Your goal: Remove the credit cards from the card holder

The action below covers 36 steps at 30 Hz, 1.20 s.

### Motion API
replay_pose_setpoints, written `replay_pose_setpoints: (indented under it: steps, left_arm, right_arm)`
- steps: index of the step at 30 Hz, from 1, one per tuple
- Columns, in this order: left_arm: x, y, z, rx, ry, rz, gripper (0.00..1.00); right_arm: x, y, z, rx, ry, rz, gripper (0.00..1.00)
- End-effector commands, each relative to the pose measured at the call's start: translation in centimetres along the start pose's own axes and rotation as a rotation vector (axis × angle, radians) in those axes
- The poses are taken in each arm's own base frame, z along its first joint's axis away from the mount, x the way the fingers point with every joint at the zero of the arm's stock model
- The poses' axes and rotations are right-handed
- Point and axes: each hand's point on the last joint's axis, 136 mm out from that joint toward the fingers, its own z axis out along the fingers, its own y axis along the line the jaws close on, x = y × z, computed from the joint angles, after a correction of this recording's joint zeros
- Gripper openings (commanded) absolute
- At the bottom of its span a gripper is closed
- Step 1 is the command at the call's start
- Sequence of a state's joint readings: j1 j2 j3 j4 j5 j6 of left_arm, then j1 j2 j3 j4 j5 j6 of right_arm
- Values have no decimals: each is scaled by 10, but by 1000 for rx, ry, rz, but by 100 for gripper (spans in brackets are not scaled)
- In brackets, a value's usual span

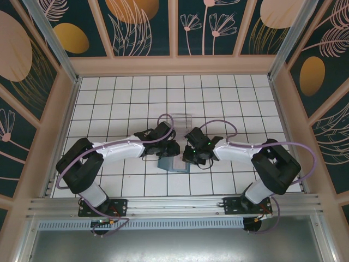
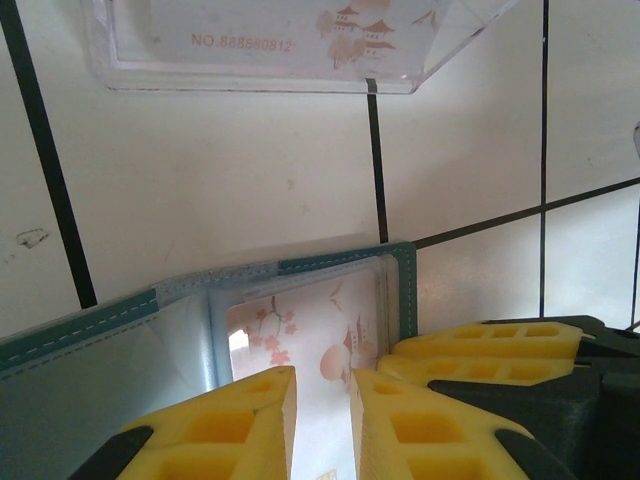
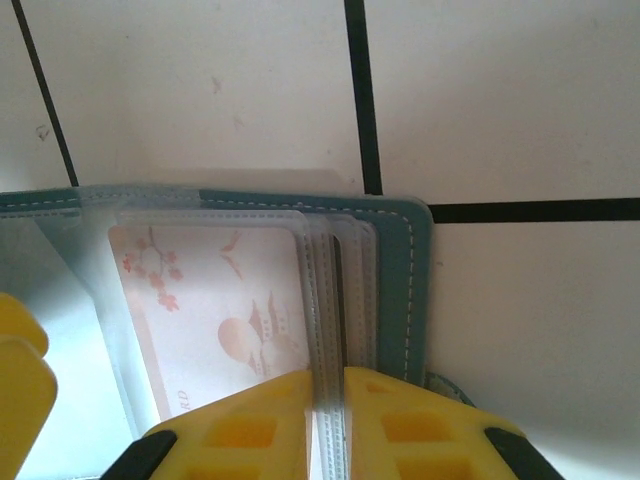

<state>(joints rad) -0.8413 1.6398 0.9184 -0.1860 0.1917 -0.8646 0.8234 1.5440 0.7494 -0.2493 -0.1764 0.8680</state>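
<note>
teal card holder open on white tiled worktop between both arms | grey-blue inside, clear sleeves | pale blossom-print card in a sleeve | right fingers clamped on sleeves | left fingers nearly together over card, grip unclear

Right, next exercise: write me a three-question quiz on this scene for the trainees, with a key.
1. True or false: the wallet is folded shut.
2. Where does the card numbered 888880812 lie? A) in the clear tray B) in the wallet C) on bare tiles
3. What does the right tool pinch?
Key: 1 false, it lies open; 2 A; 3 the edges of the wallet's clear sleeves.
</note>
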Motion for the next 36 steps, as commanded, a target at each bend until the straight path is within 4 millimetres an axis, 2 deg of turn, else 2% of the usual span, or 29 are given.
replay_pose_setpoints:
  steps: [1, 9, 18, 28, 36]
  left_arm:
    - [7, 8, 8, -10, 28, -8, 22]
    - [19, 25, 16, -50, 59, -19, 20]
    - [23, 32, 21, -68, 74, -22, 19]
    - [20, 42, 12, -129, 47, -10, 19]
    - [24, 46, 15, -137, 62, -12, 20]
  right_arm:
    - [-3, -13, 8, 42, -9, -13, 15]
    - [-3, -11, 8, 42, -5, -15, 15]
    - [-4, -9, 5, 44, -8, -17, 15]
    - [-5, -9, 4, 49, -7, -20, 16]
    - [-6, -8, 3, 51, -8, -21, 16]
